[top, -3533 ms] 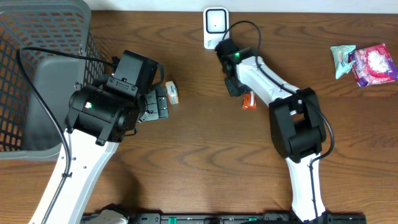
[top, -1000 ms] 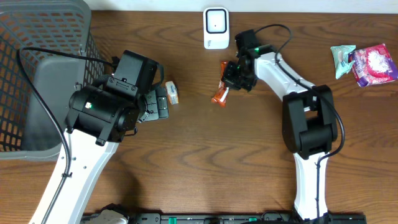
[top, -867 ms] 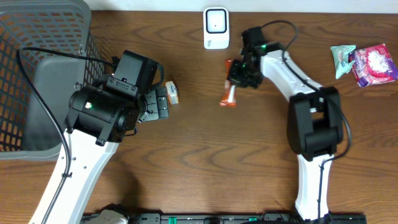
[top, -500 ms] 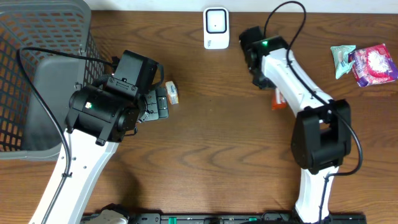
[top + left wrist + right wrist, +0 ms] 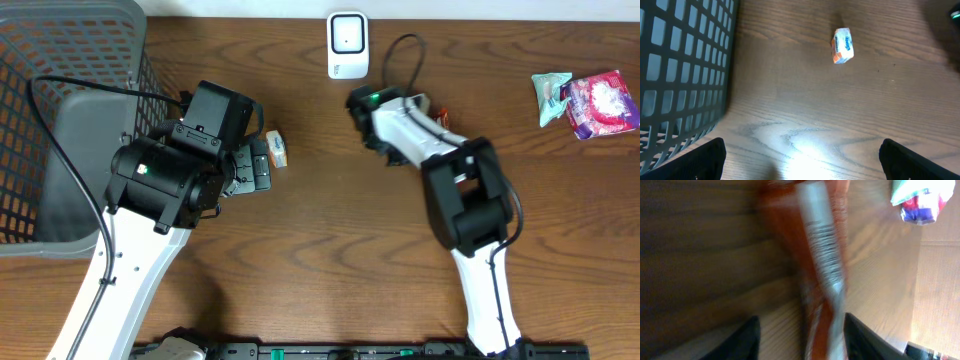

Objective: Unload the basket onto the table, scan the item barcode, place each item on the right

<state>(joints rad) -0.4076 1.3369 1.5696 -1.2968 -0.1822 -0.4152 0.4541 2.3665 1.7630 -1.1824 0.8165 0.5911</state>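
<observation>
orange packet between the right fingers, just short of the scanner

the right gripper has its two fingers standing apart. the orange packet runs lengthwise between them, nearer the right finger, with bare wood showing on the other side. the wrist view is smeared with motion, so i cannot tell whether the packet is pinched or lying loose on the table. a pale printed strip runs along the packet's upper face, but it is too blurred to read as a barcode.

seen from overhead, the right wrist covers most of the packet. it sits just below and to the right of the white scanner, near it but not under its face.

the left gripper is spread fully wide and holds nothing. it hangs over the wood near a small white-and-orange item, with the dark mesh basket beside it. two snack packs lie side by side at the far right edge.

as a judgement, the packet has been brought to the scanner's neighbourhood. nothing shows a scan registered, so presenting the printed strip to the scanner looks like the step left.
</observation>
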